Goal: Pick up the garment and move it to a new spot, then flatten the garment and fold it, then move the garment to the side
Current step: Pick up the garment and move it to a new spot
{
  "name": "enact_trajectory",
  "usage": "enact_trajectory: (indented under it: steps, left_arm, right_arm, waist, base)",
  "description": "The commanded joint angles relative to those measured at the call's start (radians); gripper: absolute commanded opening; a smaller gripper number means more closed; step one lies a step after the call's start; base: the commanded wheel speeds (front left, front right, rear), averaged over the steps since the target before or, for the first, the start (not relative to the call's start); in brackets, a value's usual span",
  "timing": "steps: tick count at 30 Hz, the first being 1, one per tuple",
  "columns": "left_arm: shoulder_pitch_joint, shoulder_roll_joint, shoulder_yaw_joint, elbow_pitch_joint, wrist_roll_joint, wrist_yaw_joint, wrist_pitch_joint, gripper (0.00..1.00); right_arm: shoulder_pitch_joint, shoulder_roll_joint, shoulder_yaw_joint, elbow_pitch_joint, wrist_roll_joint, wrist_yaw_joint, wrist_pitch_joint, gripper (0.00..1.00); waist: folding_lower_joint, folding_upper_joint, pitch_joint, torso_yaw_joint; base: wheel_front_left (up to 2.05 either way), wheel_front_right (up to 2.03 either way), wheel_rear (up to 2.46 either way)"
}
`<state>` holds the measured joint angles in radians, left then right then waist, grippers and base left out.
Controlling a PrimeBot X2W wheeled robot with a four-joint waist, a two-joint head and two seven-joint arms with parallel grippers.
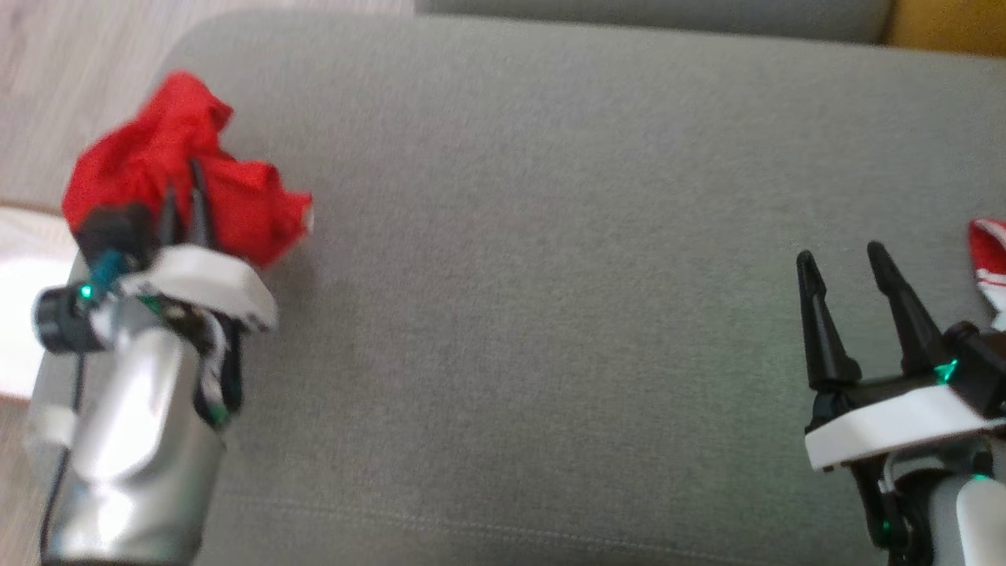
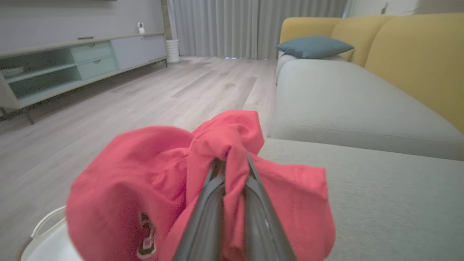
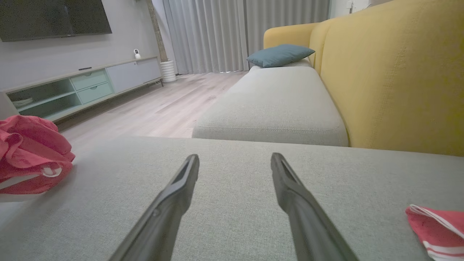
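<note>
The garment (image 1: 157,165) is a crumpled red piece with a dark-and-white print, bunched at the left edge of the grey sofa seat (image 1: 511,275). My left gripper (image 1: 182,185) is shut on a fold of it. In the left wrist view the garment (image 2: 145,174) drapes over both sides of the left gripper (image 2: 232,159), whose fingers pinch a ridge of cloth. My right gripper (image 1: 839,253) stands open over the seat at the right, nothing between its fingers. In the right wrist view the right gripper (image 3: 235,157) points along the bare cushion, with the garment (image 3: 29,152) far to its left.
A second red cloth with white stripes (image 1: 989,255) lies at the seat's right edge, close to the right gripper. A white tub (image 2: 47,224) sits on the floor under the garment. A yellow backrest (image 3: 391,79), a blue pillow (image 3: 279,55) and another cushion lie beyond.
</note>
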<state>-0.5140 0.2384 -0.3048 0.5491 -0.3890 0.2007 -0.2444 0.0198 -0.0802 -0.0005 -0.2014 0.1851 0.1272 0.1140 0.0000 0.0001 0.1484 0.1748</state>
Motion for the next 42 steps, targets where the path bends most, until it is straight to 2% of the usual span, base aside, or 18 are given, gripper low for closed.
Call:
enact_trajectory:
  steps: [1, 8, 13, 18, 22, 26, 30, 31, 32, 33, 37, 42]
  left_arm:
    - [-0.022, 0.041, 0.027, -0.052, 0.01, 0.007, 0.002, 0.0]
    - [0.16, 0.055, -0.054, -0.466, 0.061, 0.073, 0.127, 0.0]
    - [0.219, 0.011, -0.144, -0.587, 0.055, 0.055, 0.18, 0.0]
    - [0.196, -0.062, -0.226, -0.558, 0.051, 0.026, 0.19, 0.0]
    - [0.145, -0.127, -0.244, -0.49, 0.031, 0.02, 0.162, 0.0]
    - [0.088, -0.157, -0.257, -0.399, 0.017, 0.01, 0.128, 0.0]
    - [0.043, -0.169, -0.277, -0.292, 0.012, -0.003, 0.118, 0.0]
    - [0.036, -0.171, -0.282, -0.267, 0.009, -0.006, 0.116, 0.3]
    - [0.03, -0.173, -0.286, -0.245, 0.006, -0.008, 0.111, 0.75]
    - [0.025, -0.175, -0.292, -0.227, 0.004, -0.012, 0.105, 1.0]
    - [0.008, -0.179, -0.319, -0.187, 0.013, -0.025, 0.063, 1.0]
    - [0.005, -0.168, -0.343, -0.219, 0.05, -0.032, 0.019, 1.0]
  right_arm:
    - [-0.009, -0.001, 0.024, -0.034, 0.008, 0.003, -0.008, 1.0]
    - [0.01, 0.015, 0.029, -0.034, 0.009, 0.003, -0.014, 1.0]
    - [-0.003, 0.02, 0.04, -0.034, 0.013, 0.003, -0.018, 1.0]
    - [-0.03, 0.023, 0.065, -0.032, 0.025, 0.003, -0.025, 1.0]
    - [-0.055, 0.025, 0.081, -0.023, 0.036, 0.003, -0.038, 1.0]
    - [-0.071, 0.027, 0.087, -0.003, 0.05, 0.003, -0.059, 1.0]
    - [-0.081, 0.028, 0.086, 0.015, 0.062, 0.003, -0.08, 1.0]
    - [-0.082, 0.029, 0.086, 0.02, 0.065, 0.003, -0.085, 1.0]
    - [-0.084, 0.029, 0.085, 0.025, 0.067, 0.003, -0.089, 1.0]
    - [-0.084, 0.029, 0.084, 0.029, 0.067, 0.003, -0.093, 1.0]
    - [-0.087, 0.03, 0.08, 0.042, 0.07, 0.003, -0.102, 1.0]
    - [-0.088, 0.03, 0.074, 0.051, 0.068, 0.003, -0.104, 1.0]
  waist:
    - [0.0, -0.0001, -0.035, -0.025]
    - [0.0, -0.0001, -0.065, -0.095]
    - [0.0, -0.0001, -0.054, -0.18]
    - [0.0, -0.0001, -0.006, -0.289]
    - [0.0, -0.0001, 0.042, -0.389]
    - [0.0, -0.0001, 0.085, -0.471]
    - [0.0, -0.0001, 0.12, -0.52]
    - [0.0, -0.0001, 0.126, -0.526]
    - [0.0, -0.0001, 0.128, -0.53]
    - [0.0, -0.0001, 0.131, -0.532]
    - [0.0, -0.0001, 0.13, -0.519]
    - [0.0, -0.0001, 0.114, -0.478]
  base:
    - [0.0, 0.0, 0.0]
    - [0.0, 0.0, 0.0]
    - [0.0, 0.0, 0.0]
    - [0.0, 0.0, 0.0]
    - [0.0, 0.0, 0.0]
    - [0.0, 0.0, 0.0]
    - [0.0, 0.0, 0.0]
    - [0.0, 0.0, 0.0]
    - [0.0, 0.0, 0.0]
    - [0.0, 0.0, 0.0]
    - [0.0, 0.0, 0.0]
    - [0.0, 0.0, 0.0]
